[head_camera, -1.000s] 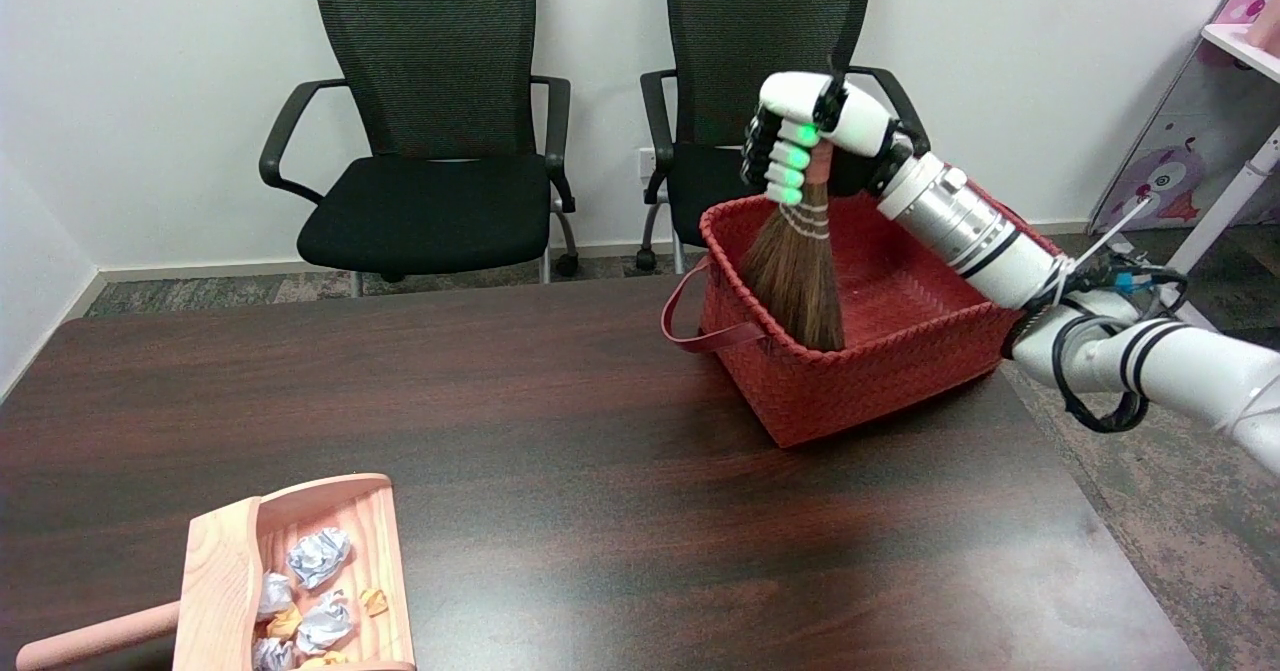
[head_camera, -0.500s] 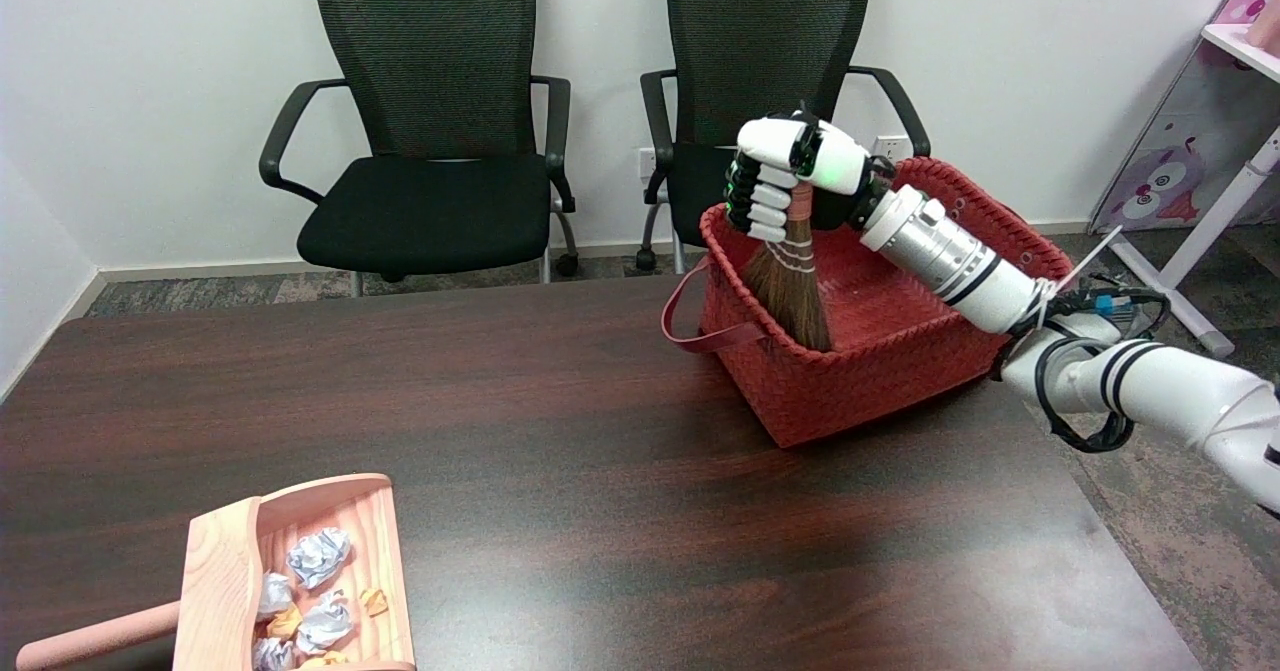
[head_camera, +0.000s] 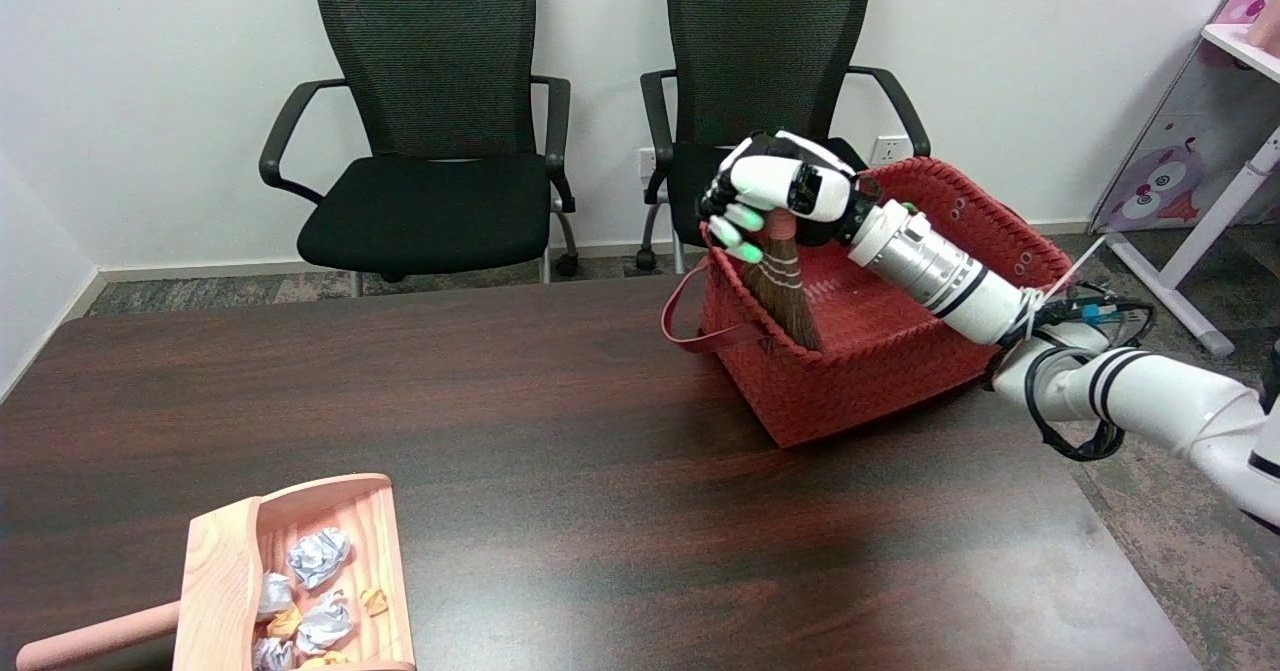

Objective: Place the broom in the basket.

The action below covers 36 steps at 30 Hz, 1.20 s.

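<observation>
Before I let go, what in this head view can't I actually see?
- Broom tip: hidden behind the basket's near wall, so whether the bristles touch the basket floor cannot be told.
- Broom handle: wrapped by the robot hand; how firmly it is gripped is unclear.
- Basket floor near side: hidden by the same wall.
- Dustpan: handle and lower edge cut off by the picture's bottom-left edge.

Bright, even indoor light from overhead, no harsh shadows; the dark table (head_camera: 560, 421) shows soft pale glare patches near the lower right and faint sheen across the middle. The red basket (head_camera: 880, 391) casts a soft shadow on the tabletop at its base, chairs (head_camera: 430, 191) read near-black with little detail. Focus is sharp across the frame, no motion blur on the right hand (head_camera: 775, 191), fingertip lights glow green, white wall slightly washed out.
</observation>
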{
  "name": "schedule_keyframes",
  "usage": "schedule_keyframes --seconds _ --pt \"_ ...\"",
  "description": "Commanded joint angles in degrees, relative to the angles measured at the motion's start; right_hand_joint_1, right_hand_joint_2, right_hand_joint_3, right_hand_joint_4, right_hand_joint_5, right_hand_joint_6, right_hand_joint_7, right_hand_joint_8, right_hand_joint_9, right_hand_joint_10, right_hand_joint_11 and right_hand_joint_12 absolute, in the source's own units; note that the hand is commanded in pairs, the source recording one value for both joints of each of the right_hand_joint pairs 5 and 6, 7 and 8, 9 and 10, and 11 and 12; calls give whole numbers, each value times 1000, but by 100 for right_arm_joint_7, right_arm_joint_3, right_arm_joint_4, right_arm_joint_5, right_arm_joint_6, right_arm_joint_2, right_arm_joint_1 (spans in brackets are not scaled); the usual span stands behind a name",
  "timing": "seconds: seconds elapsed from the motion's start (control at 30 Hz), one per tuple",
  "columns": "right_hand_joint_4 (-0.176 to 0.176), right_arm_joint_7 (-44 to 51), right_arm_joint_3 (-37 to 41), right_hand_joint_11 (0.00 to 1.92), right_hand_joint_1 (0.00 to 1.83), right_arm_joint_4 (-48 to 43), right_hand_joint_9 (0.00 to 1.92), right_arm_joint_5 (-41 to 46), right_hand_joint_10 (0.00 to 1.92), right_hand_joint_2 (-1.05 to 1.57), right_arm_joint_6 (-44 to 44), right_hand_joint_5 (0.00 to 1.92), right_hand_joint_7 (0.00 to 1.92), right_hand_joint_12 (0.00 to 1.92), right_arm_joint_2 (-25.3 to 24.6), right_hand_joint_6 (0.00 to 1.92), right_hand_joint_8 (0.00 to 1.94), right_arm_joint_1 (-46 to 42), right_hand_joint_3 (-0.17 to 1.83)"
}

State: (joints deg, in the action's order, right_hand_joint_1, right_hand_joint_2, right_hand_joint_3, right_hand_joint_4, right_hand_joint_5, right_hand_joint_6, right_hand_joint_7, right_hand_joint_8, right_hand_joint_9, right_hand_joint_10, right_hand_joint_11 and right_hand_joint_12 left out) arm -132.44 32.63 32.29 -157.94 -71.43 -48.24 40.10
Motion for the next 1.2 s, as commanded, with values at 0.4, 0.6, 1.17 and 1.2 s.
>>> schedule_keyframes --seconds 0.4,0.6,1.17,1.2 --pt "-49 368 60 1356 763 75 736 -254 736 435 226 1044 1044 1356 -203 1044 1044 -2 1212" --pt "-99 368 237 967 744 182 529 -334 529 414 235 857 857 967 -186 857 857 8 1130" --pt "-113 1136 1506 445 738 1563 193 -72 193 434 866 525 525 445 542 525 525 -360 993" --pt "-129 1234 1557 437 739 1665 189 15 189 441 904 497 497 437 591 497 497 -393 981"
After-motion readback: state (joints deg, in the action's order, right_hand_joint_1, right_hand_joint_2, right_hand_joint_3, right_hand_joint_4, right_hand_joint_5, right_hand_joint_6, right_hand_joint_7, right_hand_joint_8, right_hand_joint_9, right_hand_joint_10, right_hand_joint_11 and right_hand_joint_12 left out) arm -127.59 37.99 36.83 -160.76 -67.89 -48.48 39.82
